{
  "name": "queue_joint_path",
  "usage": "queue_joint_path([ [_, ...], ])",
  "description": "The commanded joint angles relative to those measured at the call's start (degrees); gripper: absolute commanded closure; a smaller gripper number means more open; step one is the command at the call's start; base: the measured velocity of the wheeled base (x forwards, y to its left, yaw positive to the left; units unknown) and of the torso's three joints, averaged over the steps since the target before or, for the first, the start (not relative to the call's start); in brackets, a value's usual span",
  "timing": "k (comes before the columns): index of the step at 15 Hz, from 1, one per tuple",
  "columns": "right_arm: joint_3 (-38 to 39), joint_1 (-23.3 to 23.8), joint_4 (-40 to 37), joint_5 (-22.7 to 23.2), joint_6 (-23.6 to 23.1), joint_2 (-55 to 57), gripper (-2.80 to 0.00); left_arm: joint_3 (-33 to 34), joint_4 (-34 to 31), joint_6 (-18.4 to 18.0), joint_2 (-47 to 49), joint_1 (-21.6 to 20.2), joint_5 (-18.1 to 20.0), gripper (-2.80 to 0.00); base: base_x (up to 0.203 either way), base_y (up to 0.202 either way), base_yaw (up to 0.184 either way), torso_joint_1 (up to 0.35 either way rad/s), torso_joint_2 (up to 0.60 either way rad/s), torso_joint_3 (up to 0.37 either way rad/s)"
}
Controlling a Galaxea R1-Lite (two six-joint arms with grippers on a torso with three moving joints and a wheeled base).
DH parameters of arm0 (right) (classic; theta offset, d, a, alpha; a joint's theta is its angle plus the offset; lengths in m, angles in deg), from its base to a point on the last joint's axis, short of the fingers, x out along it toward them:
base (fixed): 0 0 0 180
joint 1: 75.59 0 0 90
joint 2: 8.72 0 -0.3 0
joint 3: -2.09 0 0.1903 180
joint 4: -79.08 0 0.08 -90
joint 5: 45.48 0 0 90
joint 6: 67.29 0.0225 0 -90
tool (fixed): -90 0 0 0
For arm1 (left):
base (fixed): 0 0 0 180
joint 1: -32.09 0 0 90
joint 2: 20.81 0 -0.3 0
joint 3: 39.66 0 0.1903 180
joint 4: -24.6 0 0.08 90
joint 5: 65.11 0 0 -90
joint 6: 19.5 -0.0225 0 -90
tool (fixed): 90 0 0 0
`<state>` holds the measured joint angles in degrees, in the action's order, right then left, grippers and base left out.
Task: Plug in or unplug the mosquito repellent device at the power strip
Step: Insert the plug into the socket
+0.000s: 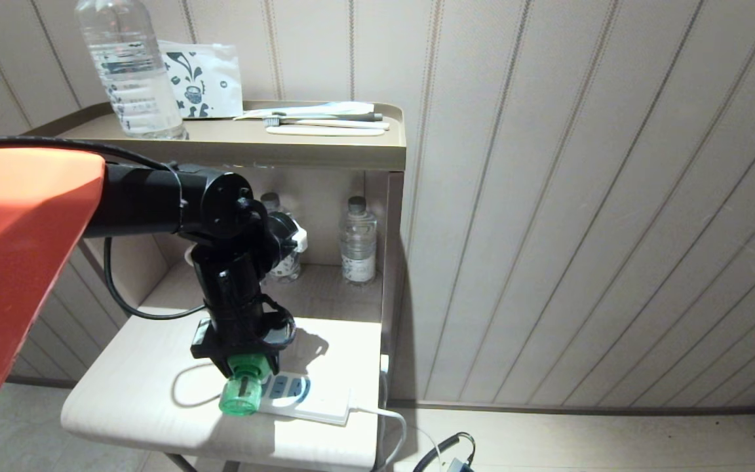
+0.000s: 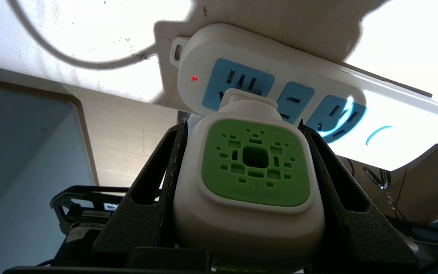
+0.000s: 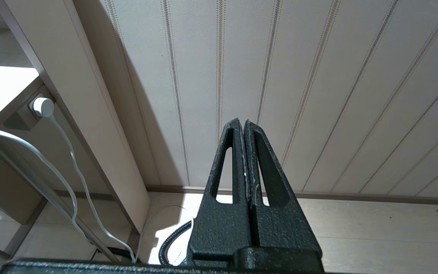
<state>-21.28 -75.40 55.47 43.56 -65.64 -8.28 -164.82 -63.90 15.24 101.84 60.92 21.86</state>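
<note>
My left gripper (image 1: 246, 357) points down over the lower shelf and is shut on the mosquito repellent device (image 1: 241, 393), whose translucent green bottle sticks out toward the front. In the left wrist view the black fingers (image 2: 158, 179) press both sides of the device's (image 2: 255, 167) white body with its green vented face. The device's plug end sits against the end socket of the white power strip (image 2: 318, 74), next to a lit red light (image 2: 194, 78); the prongs are hidden. The power strip (image 1: 322, 403) lies flat near the shelf's front right. My right gripper (image 3: 243, 121) is shut, parked facing the wall.
The strip's white cord (image 1: 384, 416) drops off the lower shelf (image 1: 141, 387) at the right. Small water bottles (image 1: 358, 239) stand at the back of it. On the top shelf are a large water bottle (image 1: 130, 65), a printed packet (image 1: 204, 78) and toothbrushes (image 1: 325, 121).
</note>
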Motion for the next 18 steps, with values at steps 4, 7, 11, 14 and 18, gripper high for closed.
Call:
queue_joint_path([
  [4,0.0,-0.01,-0.02,0.0,0.02,0.0,0.0,-0.05,-0.43,0.24,-0.31,0.0,-0.05,0.0,0.0,0.0,0.0,0.0,0.0,0.0],
  [7,0.0,-0.01,-0.02,0.0,0.02,0.0,0.0,-0.07,-0.44,-0.02,-0.22,0.0,-0.05,0.0,0.0,0.0,0.0,0.0,0.0,0.0],
  [11,0.0,-0.01,-0.02,0.0,0.02,0.0,0.0,0.07,-0.43,-0.2,-0.31,-0.21,-0.05,0.0,0.0,0.0,0.0,0.0,0.0,0.0],
  [14,0.0,-0.01,-0.02,0.0,0.02,0.0,0.0,0.1,-0.52,-1.08,-0.65,-0.53,-0.14,0.0,0.0,0.0,0.0,0.0,0.0,0.0],
  [18,0.0,-0.01,-0.02,0.0,0.02,0.0,0.0,0.28,-0.52,-1.61,-0.5,-0.62,-0.05,0.0,0.0,0.0,0.0,0.0,0.0,0.0],
])
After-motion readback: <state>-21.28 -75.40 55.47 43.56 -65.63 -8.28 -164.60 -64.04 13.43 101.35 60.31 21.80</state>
